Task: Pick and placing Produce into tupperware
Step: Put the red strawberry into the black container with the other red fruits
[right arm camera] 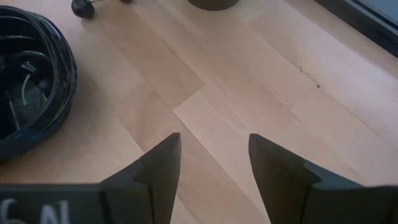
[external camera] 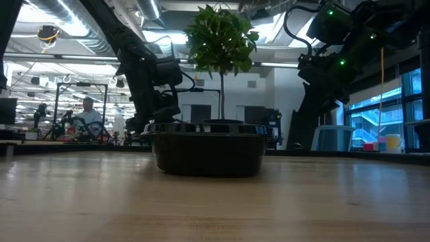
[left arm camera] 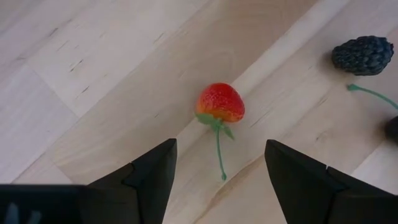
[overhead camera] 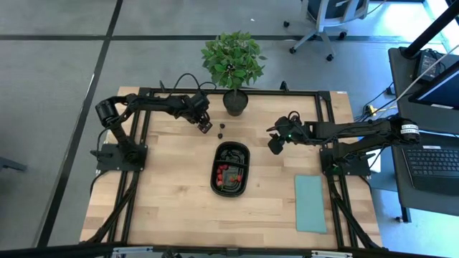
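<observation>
A red strawberry [left arm camera: 221, 102] with a green stem lies on its side on the wooden table, just ahead of my left gripper [left arm camera: 221, 148], whose open fingers touch nothing. That gripper [overhead camera: 206, 127] hangs near the table's far edge. A blackberry [left arm camera: 364, 55] lies on the wood beside the strawberry. The black oval tupperware [overhead camera: 231, 152] sits mid-table with several red pieces [overhead camera: 224, 172] inside. My right gripper [right arm camera: 214, 142] is open over bare wood, right of the tupperware [right arm camera: 43, 93].
A potted plant [overhead camera: 234, 64] stands at the far edge, close to the dark berries [overhead camera: 222, 129]. A pale teal sheet [overhead camera: 310, 203] lies flat at the near right. A person sits far off in the room [external camera: 87, 114].
</observation>
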You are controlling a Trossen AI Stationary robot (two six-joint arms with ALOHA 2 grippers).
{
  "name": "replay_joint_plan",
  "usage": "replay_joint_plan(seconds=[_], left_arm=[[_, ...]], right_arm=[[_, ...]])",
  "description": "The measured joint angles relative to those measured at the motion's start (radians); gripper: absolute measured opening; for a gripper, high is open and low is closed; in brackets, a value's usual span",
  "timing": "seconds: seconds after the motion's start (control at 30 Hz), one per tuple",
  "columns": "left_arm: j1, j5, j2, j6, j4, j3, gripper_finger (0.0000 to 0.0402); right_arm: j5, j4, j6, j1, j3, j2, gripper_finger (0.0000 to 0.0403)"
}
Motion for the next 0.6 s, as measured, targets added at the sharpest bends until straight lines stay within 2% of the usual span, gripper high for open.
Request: replay_joint_plan(seconds=[0.6], left_arm=[[-0.005,-0.014,0.055,0.034,0.019,0.002,0.0236]], right_arm=[[0.000,0.000,0.000,0.000,0.000,0.000,0.0190]])
